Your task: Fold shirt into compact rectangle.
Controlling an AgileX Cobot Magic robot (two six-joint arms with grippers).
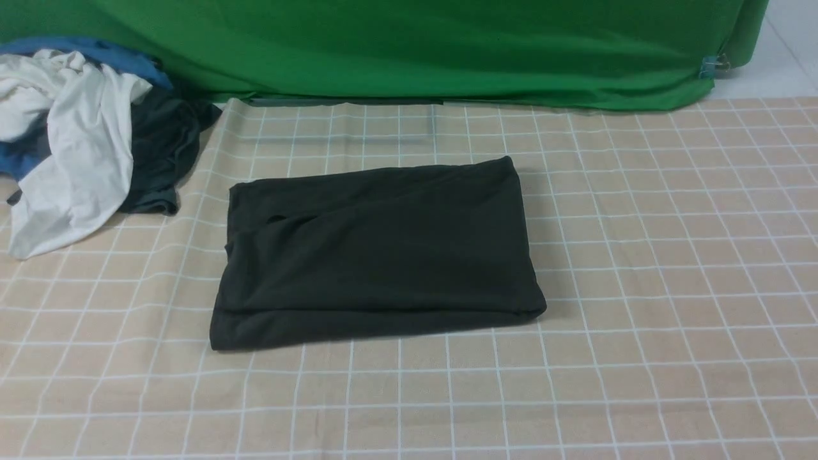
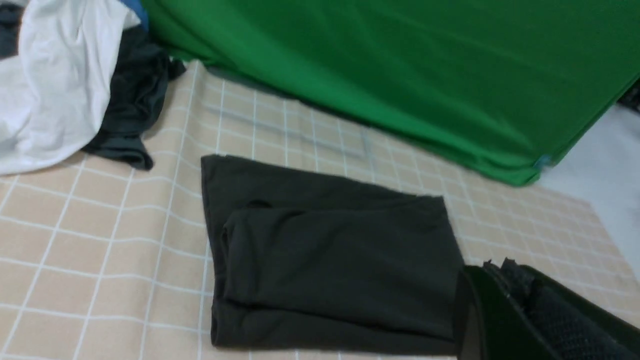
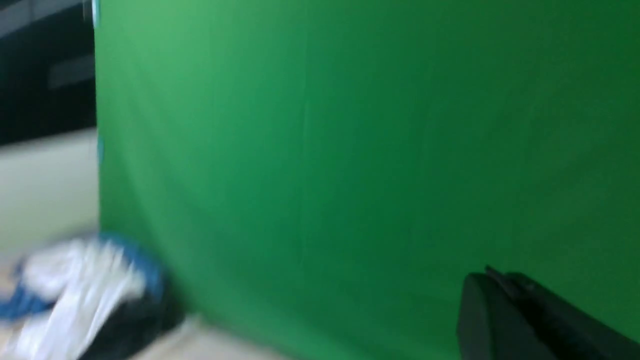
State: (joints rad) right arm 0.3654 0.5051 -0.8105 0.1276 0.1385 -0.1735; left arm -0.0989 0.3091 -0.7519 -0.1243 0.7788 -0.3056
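The black shirt point(image 1: 377, 252) lies folded into a compact rectangle in the middle of the checked tablecloth, its layered edges toward the front and left. It shows in the left wrist view too, as the shirt point(image 2: 325, 255). My left gripper point(image 2: 497, 265) hovers off its corner, jaws pressed together, holding nothing. My right gripper point(image 3: 492, 275) is shut and empty, raised and facing the green backdrop; the shirt is out of that view. Neither arm appears in the front view.
A heap of clothes point(image 1: 77, 147), white, blue and dark grey, sits at the far left of the beige checked tablecloth point(image 1: 639, 255). A green cloth backdrop point(image 1: 415, 45) hangs along the far edge, held by a clip point(image 1: 709, 66) at the right.
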